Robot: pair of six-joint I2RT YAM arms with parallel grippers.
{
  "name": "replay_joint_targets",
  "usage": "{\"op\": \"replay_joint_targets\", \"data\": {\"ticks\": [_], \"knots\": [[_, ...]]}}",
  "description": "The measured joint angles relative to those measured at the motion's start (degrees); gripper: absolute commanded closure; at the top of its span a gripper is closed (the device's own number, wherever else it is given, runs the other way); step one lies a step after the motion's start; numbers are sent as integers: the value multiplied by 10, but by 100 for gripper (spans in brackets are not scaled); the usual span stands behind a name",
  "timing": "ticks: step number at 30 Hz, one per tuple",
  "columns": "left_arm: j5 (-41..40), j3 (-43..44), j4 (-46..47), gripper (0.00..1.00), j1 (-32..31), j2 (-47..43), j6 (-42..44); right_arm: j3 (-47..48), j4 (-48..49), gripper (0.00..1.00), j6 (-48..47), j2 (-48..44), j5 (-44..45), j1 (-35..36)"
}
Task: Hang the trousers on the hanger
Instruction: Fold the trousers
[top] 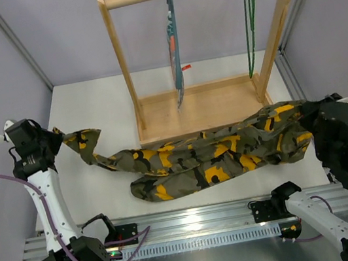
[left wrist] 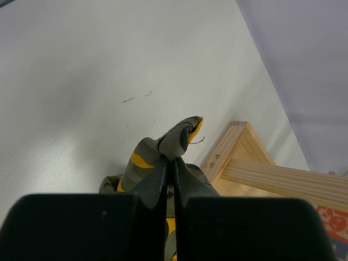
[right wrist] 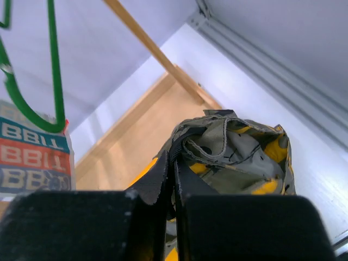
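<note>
The camouflage trousers [top: 198, 160] lie stretched across the white table in front of the wooden rack, left end raised. My left gripper [top: 53, 141] is shut on the left leg end; the wrist view shows the pinched cloth tip [left wrist: 182, 136] above the left gripper [left wrist: 173, 166]. My right gripper [top: 309, 115] is shut on the waist end; the bunched waistband [right wrist: 228, 149] sits at the right gripper [right wrist: 174, 163]. The green wire hanger [top: 250, 25] hangs from the rack's top rail at the right, also in the right wrist view [right wrist: 51, 70].
The wooden rack [top: 197, 110] has a flat base, two uprights and a top rail. A blue-grey hanger with a striped cloth [top: 174, 47] hangs left of the green one. Grey walls close both sides. A metal rail [top: 195, 223] runs along the near edge.
</note>
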Motion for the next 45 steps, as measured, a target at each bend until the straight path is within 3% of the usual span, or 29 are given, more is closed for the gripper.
{"op": "replay_joint_targets", "data": {"ticks": [11,15,19,23,24,30,38,45], "knots": [[-53,71,-46,100,4,-37,11,219,-24,96,-114,53,57,0],[-90,78,-61,100,6,-37,19,225,-25,96,-124,55,53,0],[-70,45,-59,96,13,-23,15,159,-15,96,-122,36,36,0],[3,-15,-58,24,41,-5,2,88,-16,96,-116,26,9,0],[12,-18,-63,23,45,2,-4,76,-16,96,-113,26,1,0],[14,26,-68,25,33,7,-8,34,1,96,-108,22,-37,0],[-10,52,-60,29,-80,69,-14,-1,42,96,-106,16,-89,0],[-127,4,-126,28,-80,131,-43,-28,67,96,-111,13,-99,0]]}}
